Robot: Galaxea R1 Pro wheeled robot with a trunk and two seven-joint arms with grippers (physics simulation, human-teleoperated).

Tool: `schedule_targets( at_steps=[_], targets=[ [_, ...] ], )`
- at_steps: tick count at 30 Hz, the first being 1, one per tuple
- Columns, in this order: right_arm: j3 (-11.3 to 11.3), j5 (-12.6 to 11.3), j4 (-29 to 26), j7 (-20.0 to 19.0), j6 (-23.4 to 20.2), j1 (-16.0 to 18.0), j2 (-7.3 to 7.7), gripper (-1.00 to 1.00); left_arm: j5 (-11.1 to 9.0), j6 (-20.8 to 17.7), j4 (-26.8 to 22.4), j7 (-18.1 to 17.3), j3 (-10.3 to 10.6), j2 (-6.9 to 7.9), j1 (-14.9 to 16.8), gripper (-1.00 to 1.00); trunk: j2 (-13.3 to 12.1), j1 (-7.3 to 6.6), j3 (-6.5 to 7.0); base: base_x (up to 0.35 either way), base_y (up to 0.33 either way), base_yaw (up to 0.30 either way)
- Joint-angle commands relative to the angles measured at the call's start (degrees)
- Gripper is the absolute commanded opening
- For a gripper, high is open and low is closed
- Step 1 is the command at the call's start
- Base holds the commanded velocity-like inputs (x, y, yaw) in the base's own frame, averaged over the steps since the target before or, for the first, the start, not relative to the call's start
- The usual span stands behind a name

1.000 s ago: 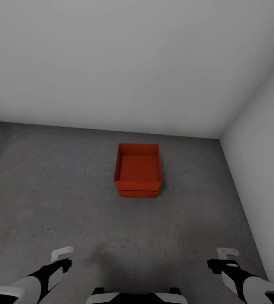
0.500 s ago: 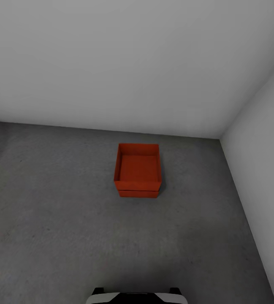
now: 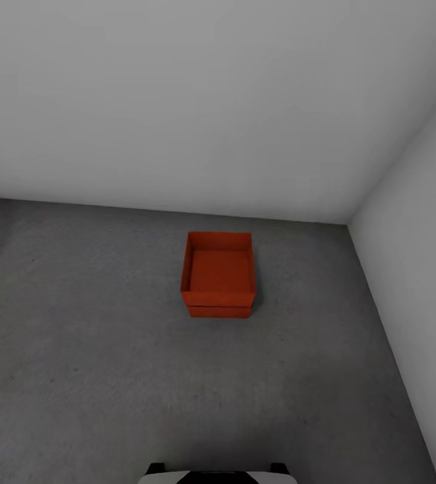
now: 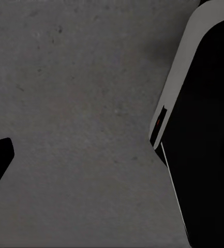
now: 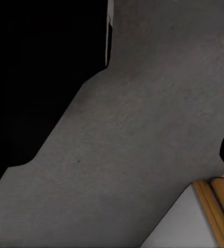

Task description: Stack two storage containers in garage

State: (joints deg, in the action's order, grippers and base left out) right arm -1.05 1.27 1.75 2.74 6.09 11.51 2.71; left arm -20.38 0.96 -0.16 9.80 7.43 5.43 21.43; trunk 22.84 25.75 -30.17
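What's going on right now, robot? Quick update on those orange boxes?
Two storage containers stacked on the garage floor, near the corner. Nothing around the stack. Grippers are open and empty.

Dark grey concrete floor [image 3: 97,349], stacked orange-red containers [image 3: 218,279] resting on it

head view: taken from high up, tilted forward and down toward a corner of pale walls [image 3: 211,101], with the floor [image 3: 97,349] seen from afar | left wrist view: aimed down at the floor [image 4: 80,113] from close range | right wrist view: aimed down likewise | shared: the grey floor is seen in all three
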Motion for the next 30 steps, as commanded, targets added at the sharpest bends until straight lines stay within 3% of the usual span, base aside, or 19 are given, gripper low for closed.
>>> schedule_targets(
  at_steps=[1,8,23,30],
  targets=[
    [-0.09,0.13,0.19,-1.35,0.33,0.03,-0.11,1.0,-0.47,0.1,-0.03,0.13,0.48,-0.12,0.02,1.0,0.08,0.03,0.03,0.0,0.0,0.0],
    [-0.14,0.15,0.19,-3.21,0.33,0.01,-0.08,1.0,-0.45,0.1,-0.1,0.13,0.48,-0.16,0.02,1.0,0.08,0.03,0.69,0.0,0.0,0.0],
    [-0.18,0.29,0.19,-3.43,0.28,0.01,-0.09,1.0,-0.45,0.1,-0.11,0.13,0.48,-0.16,0.02,1.0,0.08,0.03,2.1,0.0,0.0,0.0],
    [-0.18,1.42,0.19,-3.39,0.31,0.01,-0.1,1.0,-0.45,0.1,-0.11,0.13,0.48,-0.16,0.02,1.0,0.08,0.03,2.76,0.0,0.0,0.0]
  ],
)
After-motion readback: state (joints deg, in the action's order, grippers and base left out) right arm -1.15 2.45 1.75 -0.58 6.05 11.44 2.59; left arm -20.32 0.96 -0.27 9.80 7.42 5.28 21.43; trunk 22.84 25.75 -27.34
